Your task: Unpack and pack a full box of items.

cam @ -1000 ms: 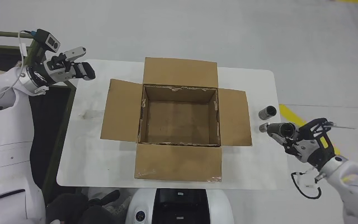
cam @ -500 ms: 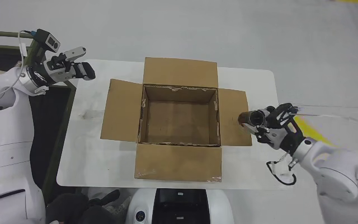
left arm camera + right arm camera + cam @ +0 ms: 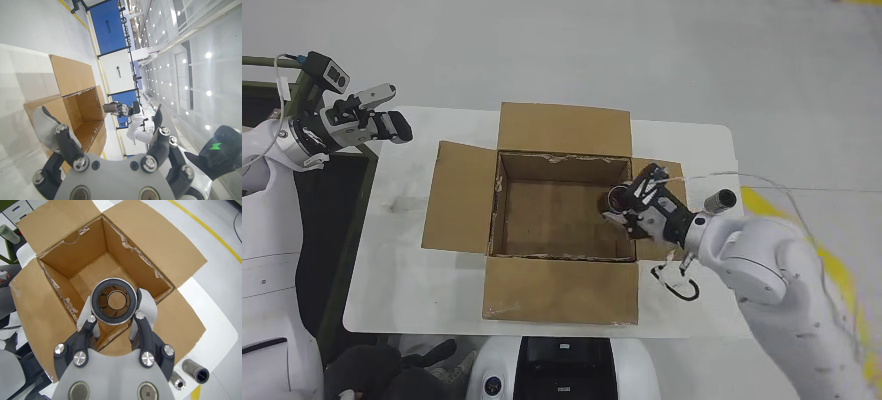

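An open cardboard box (image 3: 562, 290) with its flaps spread sits mid-table; its inside (image 3: 90, 279) holds nothing I can see. My right gripper (image 3: 627, 205) hangs over the box's right side, shut on a hollow metal cylinder (image 3: 114, 301) with a black rim. The same cylinder (image 3: 110, 108) shows above the box (image 3: 79, 106) in the left wrist view. My left gripper (image 3: 392, 112) stays at the table's far left corner, open, with nothing between its fingers (image 3: 45, 123).
Two more metal cylinders lie on the white table (image 3: 402, 260) right of the box: a larger one (image 3: 195, 371) and a thinner one (image 3: 177, 381). In the top view a cylinder (image 3: 721, 200) sits by the right flap. A dark frame (image 3: 342, 250) borders the table's left.
The right arm has carried the metal cylinder leftward from the table's right edge, across the right flap, to above the box opening. The left arm has stayed put.
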`<act>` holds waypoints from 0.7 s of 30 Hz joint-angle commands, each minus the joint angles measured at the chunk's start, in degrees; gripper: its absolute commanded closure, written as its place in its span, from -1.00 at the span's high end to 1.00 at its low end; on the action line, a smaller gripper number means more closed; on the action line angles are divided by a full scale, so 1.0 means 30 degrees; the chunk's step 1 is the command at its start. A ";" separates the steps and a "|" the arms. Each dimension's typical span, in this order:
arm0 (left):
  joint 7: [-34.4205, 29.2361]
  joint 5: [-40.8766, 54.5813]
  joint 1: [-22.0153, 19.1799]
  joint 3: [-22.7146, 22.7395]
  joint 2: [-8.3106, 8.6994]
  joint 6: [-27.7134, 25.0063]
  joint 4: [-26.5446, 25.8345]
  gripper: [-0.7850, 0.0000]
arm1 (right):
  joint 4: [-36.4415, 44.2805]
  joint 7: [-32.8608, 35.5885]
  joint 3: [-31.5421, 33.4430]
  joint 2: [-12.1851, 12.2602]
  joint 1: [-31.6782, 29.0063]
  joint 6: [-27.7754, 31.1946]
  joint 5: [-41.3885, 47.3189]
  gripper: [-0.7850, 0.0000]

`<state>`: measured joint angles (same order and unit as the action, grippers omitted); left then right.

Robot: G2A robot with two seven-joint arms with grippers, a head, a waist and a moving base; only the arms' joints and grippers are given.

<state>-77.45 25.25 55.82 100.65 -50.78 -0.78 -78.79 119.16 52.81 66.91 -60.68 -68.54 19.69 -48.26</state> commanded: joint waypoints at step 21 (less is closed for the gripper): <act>0.0000 0.0000 0.0000 0.0000 0.0000 0.0000 0.0000 1.00 | -0.7951 -0.0642 -0.8617 -0.2601 0.8308 -0.0158 0.1599 -1.00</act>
<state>-77.45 25.25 55.82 100.65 -50.78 -0.78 -78.79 96.26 51.11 41.67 -68.19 -44.31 19.12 -43.53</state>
